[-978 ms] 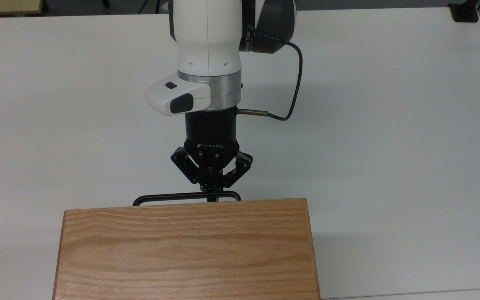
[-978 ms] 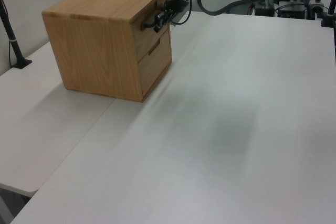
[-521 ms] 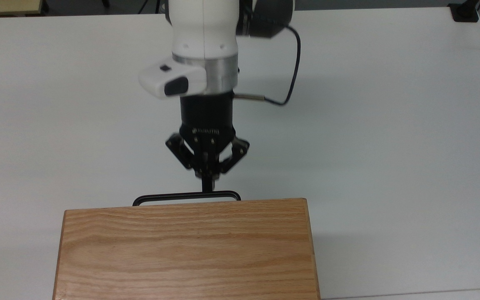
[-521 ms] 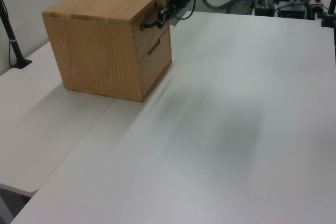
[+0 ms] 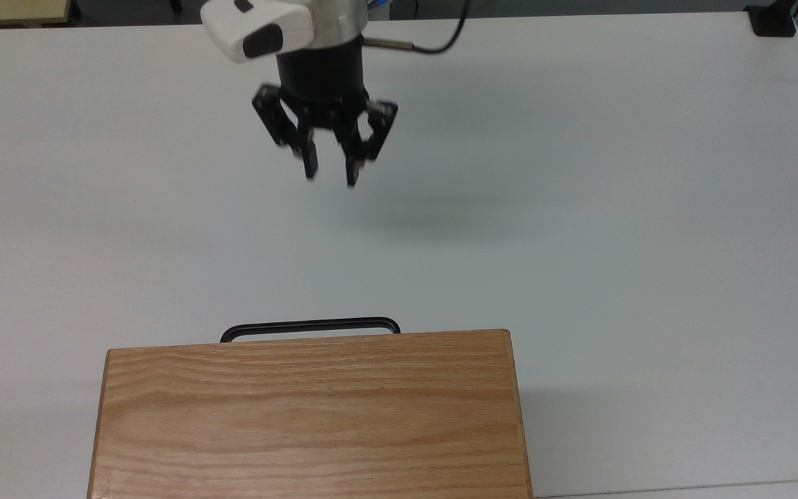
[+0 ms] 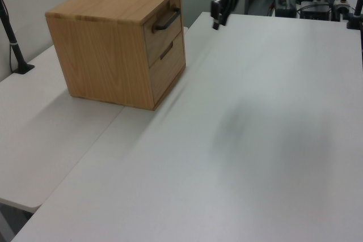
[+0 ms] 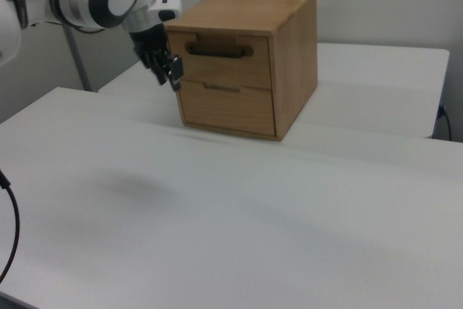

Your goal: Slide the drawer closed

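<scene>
Top view: claw (image 5: pixel 330 170), fingers parted and empty, hangs well apart from the shut drawer (image 7: pixel 226 51).

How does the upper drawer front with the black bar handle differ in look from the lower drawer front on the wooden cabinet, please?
The upper drawer front carries a thin black bar handle standing proud of its face; the lower drawer front shows just a small dark slot near its top edge. In the right view the upper front looks slightly taller than the lower. Both are light oak-grained wood and sit flush with the cabinet.

Bare white table (image 5: pixel 579 208) lies open between the gripper (image 5: pixel 330 173) and the cabinet (image 5: pixel 309 416). The only projection is the drawer's (image 7: pixel 226 51) black handle (image 5: pixel 310 326), standing proud of the cabinet front.
</scene>
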Controlling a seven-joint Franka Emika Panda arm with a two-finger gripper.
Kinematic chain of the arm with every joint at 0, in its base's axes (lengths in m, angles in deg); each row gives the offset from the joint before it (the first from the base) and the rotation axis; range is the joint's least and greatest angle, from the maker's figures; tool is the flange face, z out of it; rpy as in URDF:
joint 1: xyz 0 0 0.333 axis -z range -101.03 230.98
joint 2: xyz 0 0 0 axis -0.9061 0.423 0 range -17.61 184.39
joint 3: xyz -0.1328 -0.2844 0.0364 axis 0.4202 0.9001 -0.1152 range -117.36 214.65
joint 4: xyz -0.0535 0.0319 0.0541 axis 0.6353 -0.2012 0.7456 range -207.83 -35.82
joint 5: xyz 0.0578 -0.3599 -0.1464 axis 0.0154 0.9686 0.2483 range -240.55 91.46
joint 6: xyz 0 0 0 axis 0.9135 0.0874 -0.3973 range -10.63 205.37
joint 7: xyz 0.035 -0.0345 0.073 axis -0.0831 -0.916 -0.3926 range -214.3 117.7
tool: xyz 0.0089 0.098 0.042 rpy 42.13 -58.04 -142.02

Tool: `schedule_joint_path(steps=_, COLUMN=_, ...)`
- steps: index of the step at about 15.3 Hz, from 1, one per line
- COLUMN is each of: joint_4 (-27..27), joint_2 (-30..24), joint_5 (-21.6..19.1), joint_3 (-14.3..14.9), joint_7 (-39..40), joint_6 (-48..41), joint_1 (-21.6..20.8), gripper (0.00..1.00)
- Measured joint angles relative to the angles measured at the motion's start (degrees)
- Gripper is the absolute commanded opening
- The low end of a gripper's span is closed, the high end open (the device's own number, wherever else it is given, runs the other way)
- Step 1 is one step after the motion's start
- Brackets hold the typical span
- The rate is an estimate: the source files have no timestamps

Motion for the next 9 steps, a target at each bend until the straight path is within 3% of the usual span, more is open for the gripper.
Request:
schedule_joint_path(steps=6, joint_4=-3.0, joint_2=-5.5, joint_5=5.2, joint_3=0.1, joint_7=2.3, joint_6=-14.8, joint_1=0.2, gripper=1.00)
schedule_joint_path(steps=9, joint_4=-3.7, joint_2=-6.6, joint_5=8.0, joint_3=0.1, joint_7=2.7, joint_6=-17.8, joint_1=0.2, gripper=1.00)
